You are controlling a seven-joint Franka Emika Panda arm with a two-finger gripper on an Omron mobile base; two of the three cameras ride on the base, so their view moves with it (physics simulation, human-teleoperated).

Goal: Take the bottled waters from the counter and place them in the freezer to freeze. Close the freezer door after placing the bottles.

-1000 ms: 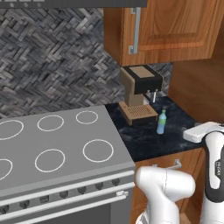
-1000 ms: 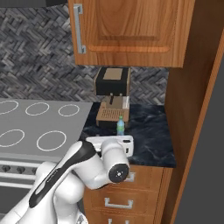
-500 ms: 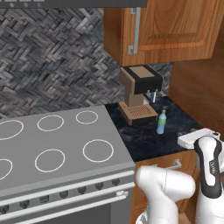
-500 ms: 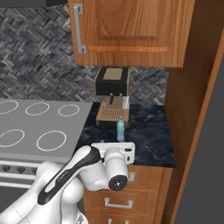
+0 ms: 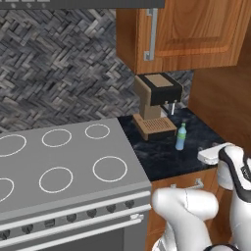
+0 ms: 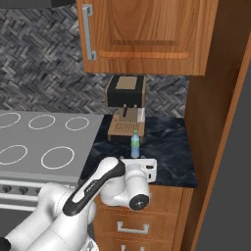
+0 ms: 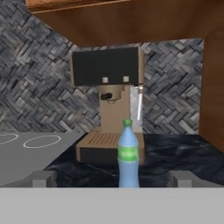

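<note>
Near the front edge of the table (image 5: pixel 162 157), the bluish-green bottle (image 7: pixel 128 154) stands upright before the coffee machine (image 7: pixel 109 105). Our tool (image 7: pixel 111 177) has come lower and closer, fingers wide open on each side, holding nothing; the grasp seems next.

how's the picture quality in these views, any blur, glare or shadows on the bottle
Hand view: soft and pixelated, the bottle is fuzzy-edged, no glare, the cupboard's underside dark. Left base view: even flat light, with the bottle small and soft. Right base view: equally flat, no glare on the counter.
</note>
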